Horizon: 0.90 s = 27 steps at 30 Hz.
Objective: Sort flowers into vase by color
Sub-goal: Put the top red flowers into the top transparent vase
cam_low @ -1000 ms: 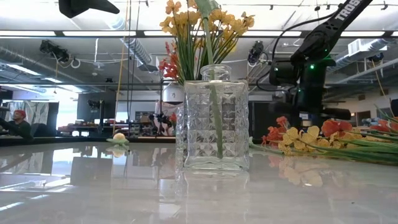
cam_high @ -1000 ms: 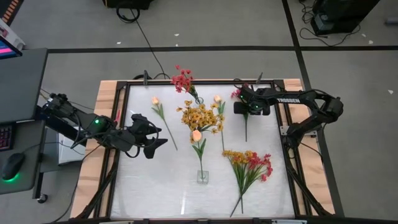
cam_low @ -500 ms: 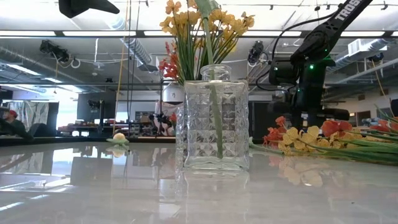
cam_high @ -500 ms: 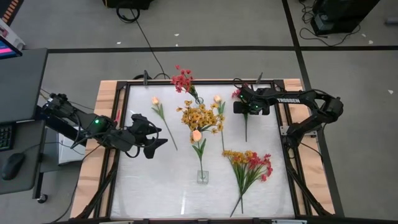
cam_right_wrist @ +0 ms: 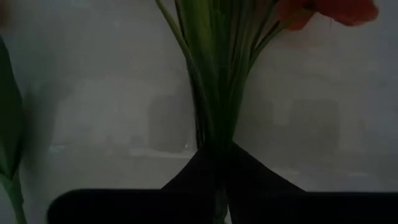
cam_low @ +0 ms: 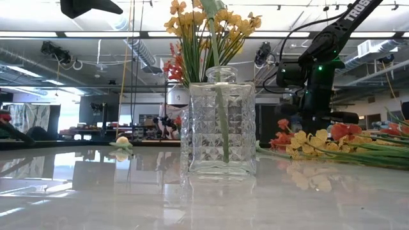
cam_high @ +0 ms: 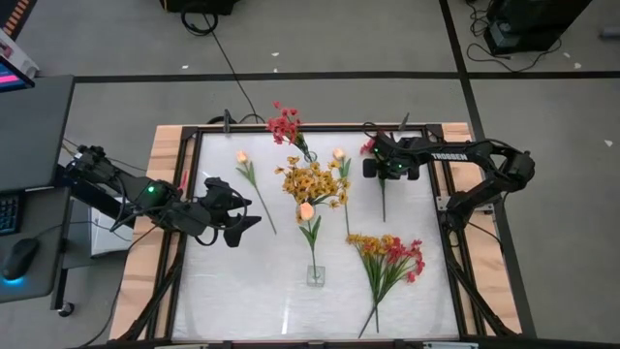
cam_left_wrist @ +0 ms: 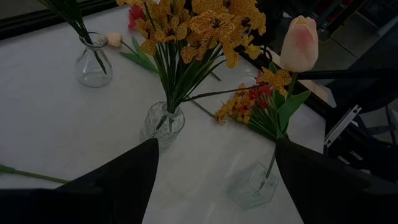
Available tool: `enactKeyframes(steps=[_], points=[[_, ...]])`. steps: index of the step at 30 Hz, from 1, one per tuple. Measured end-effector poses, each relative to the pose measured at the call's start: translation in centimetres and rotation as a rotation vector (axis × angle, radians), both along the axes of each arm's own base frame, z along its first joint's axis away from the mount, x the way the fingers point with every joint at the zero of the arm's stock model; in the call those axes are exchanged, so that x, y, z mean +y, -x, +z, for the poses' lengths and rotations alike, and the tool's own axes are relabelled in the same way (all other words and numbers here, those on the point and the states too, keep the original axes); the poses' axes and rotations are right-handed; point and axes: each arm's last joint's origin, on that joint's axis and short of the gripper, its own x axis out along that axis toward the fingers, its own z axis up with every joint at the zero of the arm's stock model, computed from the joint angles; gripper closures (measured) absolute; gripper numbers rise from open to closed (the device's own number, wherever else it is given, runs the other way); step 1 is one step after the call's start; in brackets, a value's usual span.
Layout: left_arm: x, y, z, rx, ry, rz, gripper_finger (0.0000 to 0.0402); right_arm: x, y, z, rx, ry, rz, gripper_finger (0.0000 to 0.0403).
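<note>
At right wrist only: right pincer (cam_right_wrist: 217, 163) clamps red sprig (cam_right_wrist: 211, 81) stems.

Robotics lab/workshop: framed white table (cam_high: 242, 291) on grey floor marked with black tape lines (cam_high: 291, 78), cables (cam_high: 232, 68) trailing behind table, desk with mouse (cam_high: 19, 260) to table's left, and open industrial ceiling with strip lights (cam_low: 83, 34) and ducting beyond table.

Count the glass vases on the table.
3: one at the far edge with red flowers, one mid-table with yellow flowers, one nearer the front with a peach tulip. None appears hidden.
</note>
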Motion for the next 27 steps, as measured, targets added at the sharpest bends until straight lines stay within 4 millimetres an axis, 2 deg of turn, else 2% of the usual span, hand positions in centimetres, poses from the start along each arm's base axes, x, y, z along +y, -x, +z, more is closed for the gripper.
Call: enactKeyframes(steps=[12, 15, 19, 27], points=[[0.0, 0.0, 0.0, 0.0, 0.0, 0.0, 0.0074, 0.7, -1.5, 0.3, -0.126, -0.018, 0.079, 0.0384], [0.0, 0.0, 0.0, 0.0, 0.0, 0.0, 0.0074, 0.7, -2.0, 0.9, -0.152, 0.003, 0.107, 0.0385], [0.0, 0.0, 0.0, 0.0, 0.0, 0.0, 0.0074, 0.2, -2.6, 3.0, -0.184, 0.108, 0.173, 0.0385], [0.0, 0.0, 0.0, 0.0, 0.0, 0.0, 0.0074, -1.0, -2.4, 9.1, -0.265, 0.393, 0.239, 0.0385]])
